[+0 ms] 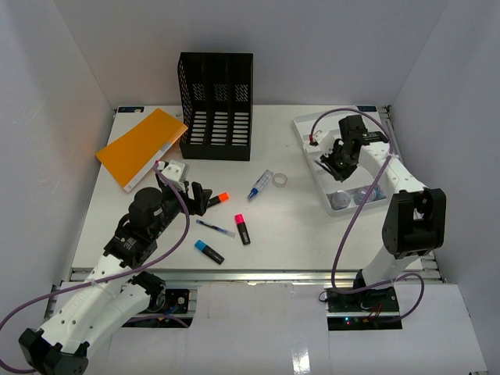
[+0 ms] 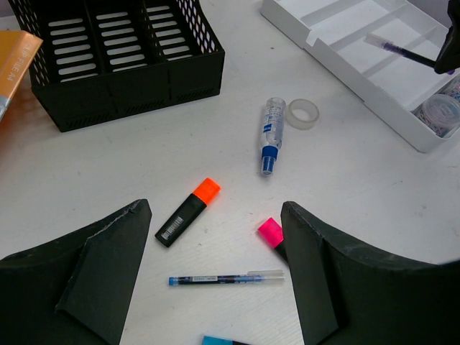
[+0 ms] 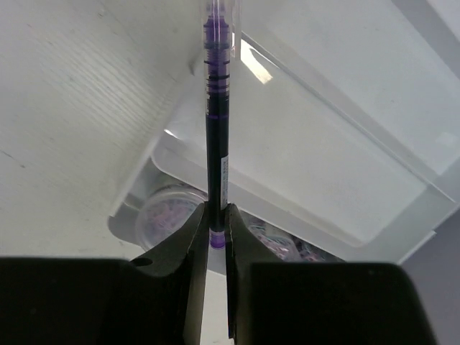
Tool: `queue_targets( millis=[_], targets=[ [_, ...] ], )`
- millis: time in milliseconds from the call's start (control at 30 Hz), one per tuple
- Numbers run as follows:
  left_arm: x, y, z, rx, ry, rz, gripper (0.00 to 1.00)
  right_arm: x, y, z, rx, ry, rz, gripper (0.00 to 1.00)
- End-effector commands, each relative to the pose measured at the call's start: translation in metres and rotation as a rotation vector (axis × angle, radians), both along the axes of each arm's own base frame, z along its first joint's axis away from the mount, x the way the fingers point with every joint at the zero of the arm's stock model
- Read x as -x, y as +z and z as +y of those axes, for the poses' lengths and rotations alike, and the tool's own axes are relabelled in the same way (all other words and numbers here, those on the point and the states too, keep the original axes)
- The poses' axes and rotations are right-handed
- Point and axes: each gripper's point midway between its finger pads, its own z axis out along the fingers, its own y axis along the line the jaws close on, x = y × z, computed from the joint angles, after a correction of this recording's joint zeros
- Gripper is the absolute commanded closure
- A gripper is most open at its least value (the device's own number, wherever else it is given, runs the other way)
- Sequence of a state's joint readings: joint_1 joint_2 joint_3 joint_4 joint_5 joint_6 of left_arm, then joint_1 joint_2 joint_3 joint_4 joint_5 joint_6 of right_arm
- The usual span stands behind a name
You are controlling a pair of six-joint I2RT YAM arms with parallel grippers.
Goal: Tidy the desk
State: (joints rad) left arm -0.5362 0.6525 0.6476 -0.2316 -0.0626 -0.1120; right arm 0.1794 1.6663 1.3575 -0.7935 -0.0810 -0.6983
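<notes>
Desk: large white rectangular tabletop (image 1: 297, 226), metal rail on near edge, white walls round it; stationery loose at centre, storage at back & right.
Right claw: right gripper (image 3: 215, 215) nearly closed, pinching a slim purple-ink pen w/ clear barrel (image 3: 215, 136) by its end. The barrel points away from the wrist, prob. so it can be laid flat in a long slot.
Drop zone: white plastic compartmented tray (image 1: 309, 147) under the pen; can't tell if pen touches it. Round clear tub of clips (image 1: 341, 201) sits in the near section.
Left claw: left gripper (image 2: 214, 215) wide open, holding nothing, above the loose pens, staying still.
Loose items: black highlighter w/ orange cap (image 2: 188, 210), pink-capped highlighter (image 2: 270, 233), clear blue-ink pen (image 2: 226, 277), clear glue tube w/ blue cap (image 2: 270, 136), clear tape roll (image 2: 302, 113) just beside it.
Back of desk: black mesh file rack (image 1: 217, 105); orange notebook (image 1: 142, 147) at its left.
Labels: barcode-type sticker on orange-capped highlighter; print on glue tube & notebook too small or cut off to read.
</notes>
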Motion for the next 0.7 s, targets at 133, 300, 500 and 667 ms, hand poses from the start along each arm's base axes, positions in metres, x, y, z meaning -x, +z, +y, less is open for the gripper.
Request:
queue_targets(
  millis=[133, 300, 500, 667],
  targets=[
    [0.001, 0.008, -0.002, 0.013, -0.016, -0.027, 0.16, -0.016, 0.026, -0.084, 0.317, 0.137, -0.15, 0.92],
    [0.001, 0.007, -0.002, 0.013, -0.016, -0.025, 0.16, -0.015, 0.013, -0.096, 0.399, 0.243, -0.135, 0.92],
    [0.001, 0.005, -0.002, 0.011, -0.016, -0.021, 0.16, -0.022, 0.0, -0.102, 0.486, 0.341, -0.184, 0.92],
    [0.0, 0.005, -0.002, 0.009, -0.017, -0.02, 0.16, -0.032, -0.003, -0.104, 0.542, 0.389, -0.217, 0.92]
  ],
)
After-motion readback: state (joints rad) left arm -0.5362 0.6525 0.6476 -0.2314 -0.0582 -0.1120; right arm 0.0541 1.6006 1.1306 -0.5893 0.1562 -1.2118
